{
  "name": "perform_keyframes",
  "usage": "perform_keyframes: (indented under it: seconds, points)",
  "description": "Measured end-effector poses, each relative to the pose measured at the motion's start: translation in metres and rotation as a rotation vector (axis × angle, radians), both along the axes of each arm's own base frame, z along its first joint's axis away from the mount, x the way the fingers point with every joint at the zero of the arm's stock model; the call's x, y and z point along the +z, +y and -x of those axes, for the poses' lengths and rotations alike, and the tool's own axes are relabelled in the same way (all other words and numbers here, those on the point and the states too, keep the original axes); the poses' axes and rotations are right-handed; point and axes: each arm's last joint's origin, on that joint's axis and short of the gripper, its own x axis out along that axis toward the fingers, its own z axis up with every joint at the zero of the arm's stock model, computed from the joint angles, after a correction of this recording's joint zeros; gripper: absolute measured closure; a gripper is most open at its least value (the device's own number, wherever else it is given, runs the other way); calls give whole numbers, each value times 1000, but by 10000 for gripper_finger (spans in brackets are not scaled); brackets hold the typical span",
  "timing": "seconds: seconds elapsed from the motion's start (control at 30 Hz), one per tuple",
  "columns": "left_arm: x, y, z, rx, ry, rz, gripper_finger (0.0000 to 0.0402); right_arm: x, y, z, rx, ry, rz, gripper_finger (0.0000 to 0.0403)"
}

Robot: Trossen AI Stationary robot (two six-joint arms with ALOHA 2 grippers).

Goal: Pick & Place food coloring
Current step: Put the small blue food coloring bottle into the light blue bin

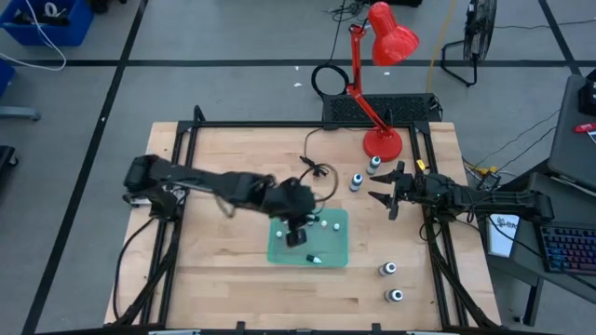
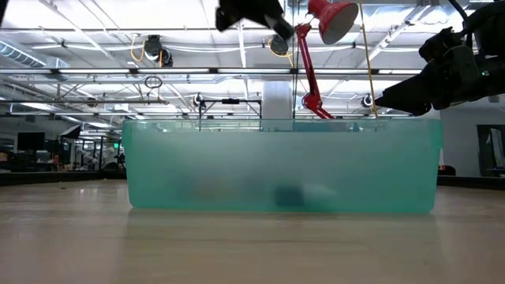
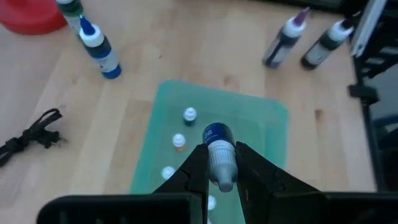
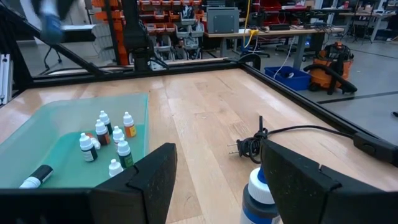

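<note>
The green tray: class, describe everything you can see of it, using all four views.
The green tray is a translucent, plastic-looking rectangular tub with rounded corners and upright walls, standing flat on the wooden table near its middle. Several tiny white-capped bottles stand inside, and a dark-labelled bottle of about the same size lies on its side on the tray's floor. The left hand hovers above it, shut on a blue-labelled bottle. Neither hand touches the tray.

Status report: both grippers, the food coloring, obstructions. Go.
Left gripper shut on blue bottle, above green tray. Right gripper open, empty, near two bottles. Nothing in the way.
</note>
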Motion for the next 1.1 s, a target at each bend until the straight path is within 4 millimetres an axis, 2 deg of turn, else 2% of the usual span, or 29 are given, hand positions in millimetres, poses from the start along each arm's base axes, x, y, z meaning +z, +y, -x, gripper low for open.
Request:
perform_keyframes:
  seconds: [0.13,0.23,0.33,0.43,0.57,0.7,1.1]
  points:
    - [-20,17,-26,-25,126,25,348,0,0,0,0,0,0,181]
    - [-48,22,-41,-29,279,42,348,0,0,0,0,0,0,181]
    - [-79,21,-52,-62,420,62,348,0,0,0,0,0,0,181]
    - [-106,17,-62,-98,492,98,348,0,0,0,0,0,0,181]
    - [-129,12,-73,-112,494,109,348,0,0,0,0,0,0,181]
    - [-141,11,-78,-110,497,111,348,0,0,0,0,0,0,181]
    - [-146,12,-79,-92,512,118,348,0,0,0,0,0,0,181]
